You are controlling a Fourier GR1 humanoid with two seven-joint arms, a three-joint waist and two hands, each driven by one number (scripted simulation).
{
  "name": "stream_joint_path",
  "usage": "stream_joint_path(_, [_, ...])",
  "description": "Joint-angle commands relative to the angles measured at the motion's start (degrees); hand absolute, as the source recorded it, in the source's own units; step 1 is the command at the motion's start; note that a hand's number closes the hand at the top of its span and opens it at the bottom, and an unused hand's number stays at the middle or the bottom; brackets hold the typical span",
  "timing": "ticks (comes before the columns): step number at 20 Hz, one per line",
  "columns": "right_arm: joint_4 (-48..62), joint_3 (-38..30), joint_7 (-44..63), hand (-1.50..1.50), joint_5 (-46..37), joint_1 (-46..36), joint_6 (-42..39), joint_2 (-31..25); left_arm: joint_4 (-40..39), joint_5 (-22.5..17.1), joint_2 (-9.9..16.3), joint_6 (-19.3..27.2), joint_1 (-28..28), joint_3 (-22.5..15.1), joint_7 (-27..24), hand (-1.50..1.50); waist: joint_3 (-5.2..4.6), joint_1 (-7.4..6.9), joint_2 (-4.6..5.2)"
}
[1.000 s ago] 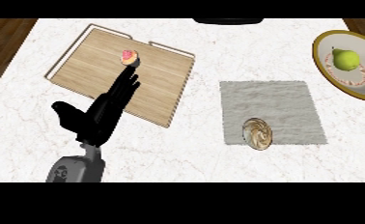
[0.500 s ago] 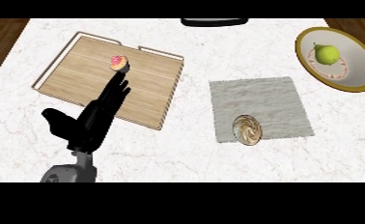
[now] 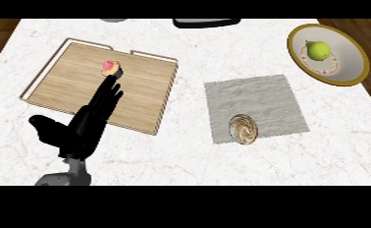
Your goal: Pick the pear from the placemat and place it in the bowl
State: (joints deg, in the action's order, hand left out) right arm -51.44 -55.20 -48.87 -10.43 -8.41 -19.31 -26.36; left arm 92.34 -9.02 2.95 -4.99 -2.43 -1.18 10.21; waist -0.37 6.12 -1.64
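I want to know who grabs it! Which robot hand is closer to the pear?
Only the left robot hand shows, low at the left, far across the counter from the pear lying in the bowl. The right is out of view.

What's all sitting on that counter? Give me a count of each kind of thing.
Pear: 1, in the bowl
Bowl: 1
Grey placemat: 1
Striped round piece on the placemat's edge: 1
Wooden board: 1
Sushi roll on the board: 1
Total: at least 7 things, counting a black-rimmed object at the counter's far edge, plus the robot's left hand, open over the board.

one pear (image 3: 317,50), one bowl (image 3: 346,77), one placemat (image 3: 253,101)
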Motion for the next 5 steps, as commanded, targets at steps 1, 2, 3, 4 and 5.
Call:
stream_joint_path(1, [-7.36,-0.05,-7.68,1.50,1.78,14.04,-6.60,8.26,0.93,0.00,-0.04,-0.16,1.56,-0.19,-0.52,0.00,0.00,0.52,0.14])
stream_joint_path(2, [-9.40,0.43,-8.44,1.50,2.05,17.63,-8.60,8.75,1.21,0.94,0.19,0.06,1.56,-0.66,-0.52,0.00,0.01,0.69,0.19])
stream_joint_path(3, [-11.67,1.87,-9.83,1.50,0.92,21.06,-8.07,11.22,1.97,0.66,-0.29,0.76,0.58,-0.69,0.74,0.00,0.06,0.28,0.38])
stream_joint_path(4, [-12.91,3.87,-11.05,1.50,0.37,23.78,-8.88,14.25,1.79,-0.47,0.54,-0.83,1.89,-0.23,0.36,0.00,0.06,-0.30,0.49])
stream_joint_path(5, [-15.16,4.47,-12.07,1.50,0.32,27.87,-10.76,13.67,2.32,0.41,0.44,-0.41,1.80,-0.83,0.41,0.00,0.08,-0.24,0.53])
